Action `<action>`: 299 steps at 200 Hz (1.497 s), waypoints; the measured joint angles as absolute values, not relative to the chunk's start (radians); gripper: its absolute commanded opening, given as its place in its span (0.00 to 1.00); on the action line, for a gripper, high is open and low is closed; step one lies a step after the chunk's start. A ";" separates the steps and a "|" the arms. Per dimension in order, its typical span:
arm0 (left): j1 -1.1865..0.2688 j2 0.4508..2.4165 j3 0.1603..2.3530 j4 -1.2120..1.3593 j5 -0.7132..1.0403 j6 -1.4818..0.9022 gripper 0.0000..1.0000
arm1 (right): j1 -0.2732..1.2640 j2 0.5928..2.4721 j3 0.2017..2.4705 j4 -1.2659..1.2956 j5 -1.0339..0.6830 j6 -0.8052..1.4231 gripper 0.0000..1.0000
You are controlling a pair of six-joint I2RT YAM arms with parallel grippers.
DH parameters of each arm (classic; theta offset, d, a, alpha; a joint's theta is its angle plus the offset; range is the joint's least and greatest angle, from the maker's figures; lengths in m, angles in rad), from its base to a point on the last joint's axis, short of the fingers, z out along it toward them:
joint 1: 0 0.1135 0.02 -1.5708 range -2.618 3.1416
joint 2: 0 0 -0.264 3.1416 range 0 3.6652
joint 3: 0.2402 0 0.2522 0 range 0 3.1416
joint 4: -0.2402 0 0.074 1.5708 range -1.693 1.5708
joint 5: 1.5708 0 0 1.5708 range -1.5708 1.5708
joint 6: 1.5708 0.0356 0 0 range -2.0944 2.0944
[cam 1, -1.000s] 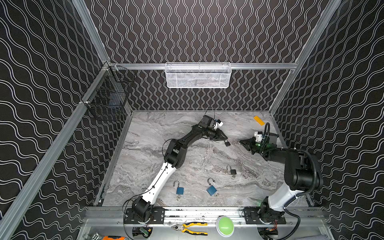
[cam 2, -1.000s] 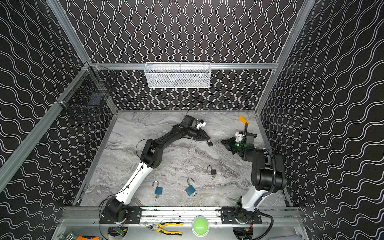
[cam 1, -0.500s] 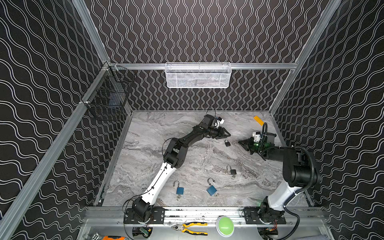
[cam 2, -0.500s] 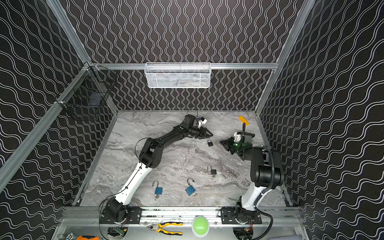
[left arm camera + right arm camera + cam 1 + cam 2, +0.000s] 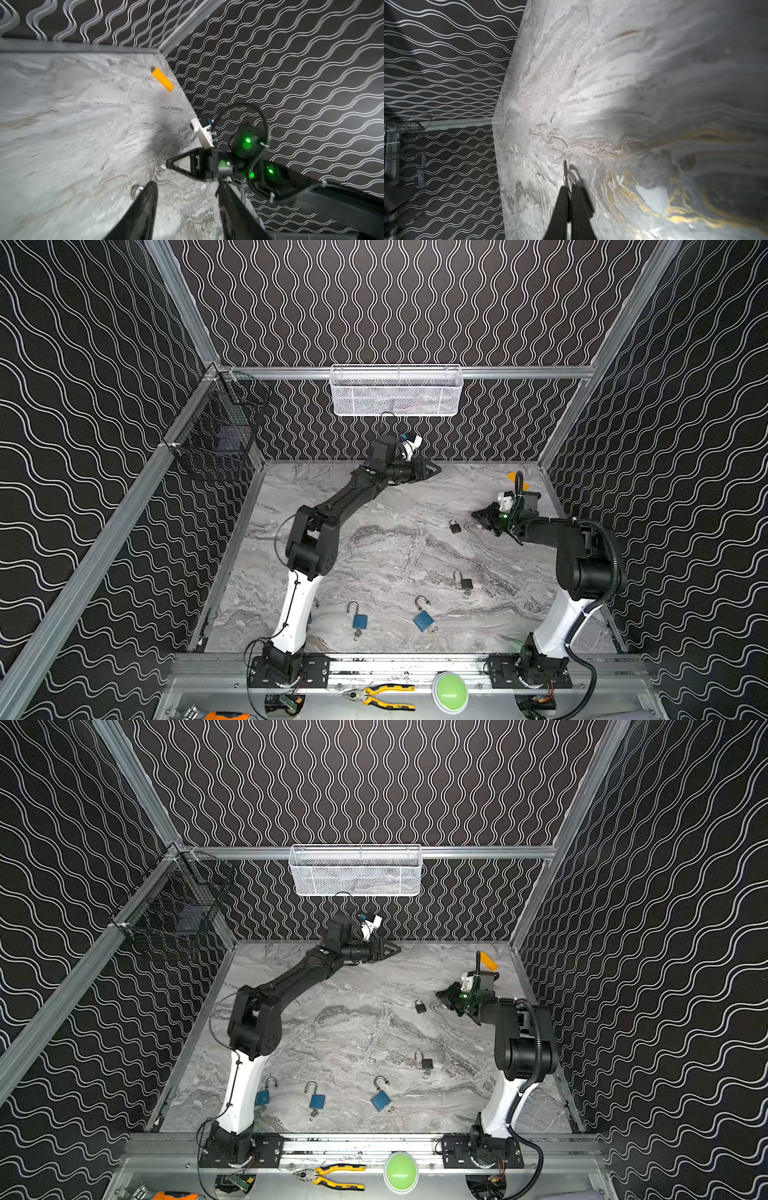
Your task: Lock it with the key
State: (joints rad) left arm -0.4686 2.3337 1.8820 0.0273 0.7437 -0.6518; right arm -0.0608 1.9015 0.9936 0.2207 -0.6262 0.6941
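Marble desk (image 5: pixel 374 543) fills the cell floor, and a small black padlock (image 5: pixel 455 526) lies on it right of centre. Well behind that padlock and to its left, the left gripper (image 5: pixel 434 470) hangs near the back wall, jaws spread with nothing between them. Just right of the padlock, not touching it, the right gripper (image 5: pixel 478 515) has its jaws pressed together, pinching a key (image 5: pixel 565 172) whose blade shows beside the padlock's shackle in the right wrist view. Behind the padlock, toward the back right corner, lies an orange block (image 5: pixel 517 481). In front of the padlock sits a second black padlock (image 5: pixel 464 583), and farther forward three blue padlocks (image 5: pixel 316 1100).
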 measured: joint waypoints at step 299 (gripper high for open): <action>-0.414 1.201 1.000 -0.230 0.146 -0.622 0.99 | 0.025 1.773 1.024 -0.023 -0.394 0.566 0.86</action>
